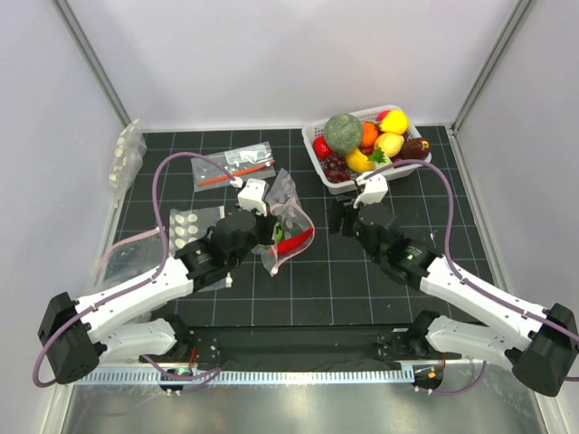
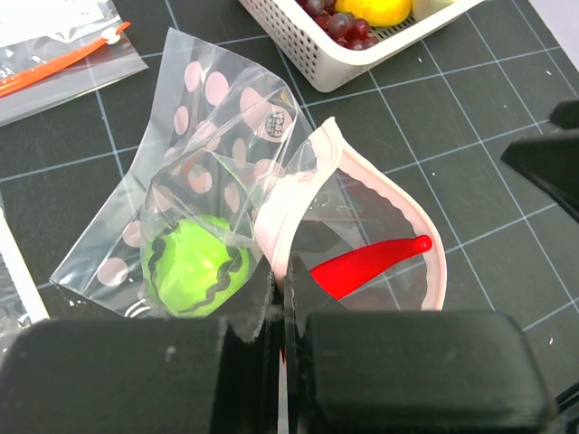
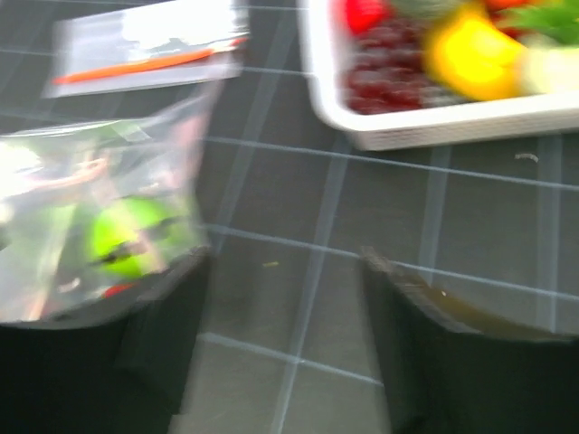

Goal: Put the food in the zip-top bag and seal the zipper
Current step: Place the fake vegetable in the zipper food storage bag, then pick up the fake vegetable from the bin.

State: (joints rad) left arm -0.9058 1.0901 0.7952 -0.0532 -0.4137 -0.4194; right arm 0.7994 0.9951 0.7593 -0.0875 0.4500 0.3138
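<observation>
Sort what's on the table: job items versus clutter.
Job: dotted bag, pink zipper, green fruit inside, chili at its mouth, basket of food, left fingers pinching the bag.
Clutter: orange-stick bag, spare dotted bag, bag pile at left edge.

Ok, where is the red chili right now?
The chili lies centre-left in the top view, inside the open zip-top bag, beside the green round fruit, just ahead of the left fingers.

zip-top bag 1 | basket 1 | red chili 1 | green fruit 1
</observation>
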